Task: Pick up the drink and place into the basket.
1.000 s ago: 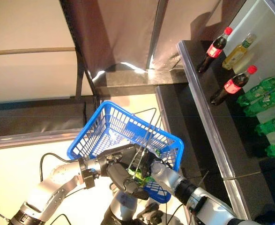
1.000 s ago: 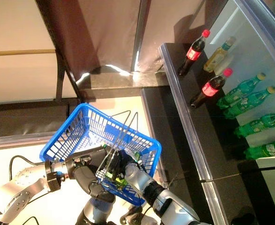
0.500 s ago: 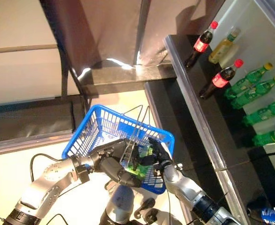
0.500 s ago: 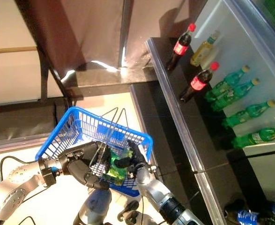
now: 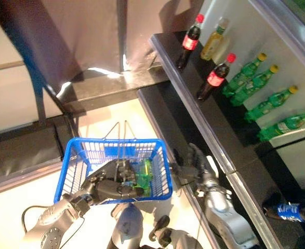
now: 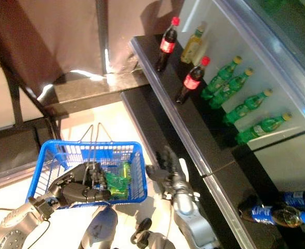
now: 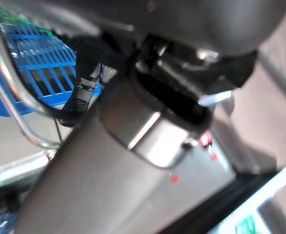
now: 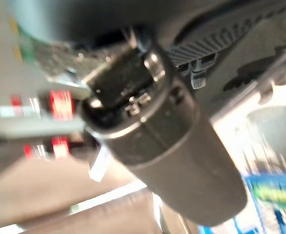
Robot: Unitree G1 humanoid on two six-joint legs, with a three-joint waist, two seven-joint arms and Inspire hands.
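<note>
The right hand has drawn out of the basket, fingers spread and empty, just right of the bottle lying lengthwise inside near the left hand, which is curled on the wire handle.

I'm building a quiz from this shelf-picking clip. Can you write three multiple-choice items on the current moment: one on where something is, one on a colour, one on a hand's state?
1. Where is the green bottle that came off the shelf?
A. lying in the basket
B. in the right hand
C. on the floor

2. What colour is the basket?
A. red
B. blue
C. grey

3. How is the right hand?
A. shut on a bottle
B. open and empty beside the basket
C. curled round the basket's handle

Answers:
1 A, the bottle lies inside the basket, next to the left hand, which grips the wire handles.
2 B, its plastic lattice walls are blue.
3 B, its fingers are spread and hold nothing, outside the basket's rim.
</note>
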